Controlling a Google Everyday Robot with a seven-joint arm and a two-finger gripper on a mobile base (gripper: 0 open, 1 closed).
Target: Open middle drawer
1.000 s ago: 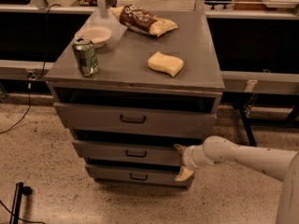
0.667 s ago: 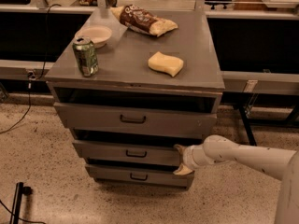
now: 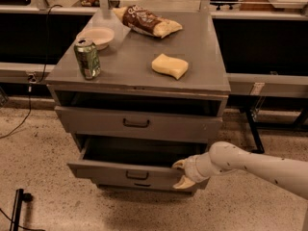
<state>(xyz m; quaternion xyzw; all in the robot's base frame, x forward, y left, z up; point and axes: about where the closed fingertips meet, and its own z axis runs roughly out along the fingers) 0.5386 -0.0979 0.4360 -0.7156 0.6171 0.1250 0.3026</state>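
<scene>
The middle drawer (image 3: 110, 171) of the grey cabinet stands pulled out, showing its dark plain interior (image 3: 139, 153) and its small dark bar handle (image 3: 136, 175). My gripper (image 3: 182, 173) is at the right end of that drawer's front, away from the handle. One fingertip sits at the front's top edge and the other at its bottom edge, the jaws opening. My white arm (image 3: 250, 165) comes in from the lower right. The top drawer (image 3: 96, 121) is slightly out above it. The lowest drawer is almost hidden beneath.
On the cabinet top (image 3: 130, 66) stand a green can (image 3: 87, 57), a white bowl (image 3: 98, 35), a brown snack bag (image 3: 147, 21) and a yellow sponge (image 3: 170, 65). Dark counters flank the cabinet. A cable (image 3: 21, 119) trails at left on the speckled floor.
The middle drawer has slid out toward the camera, exposing its interior. My gripper has moved with it, staying at the right end of its front.
</scene>
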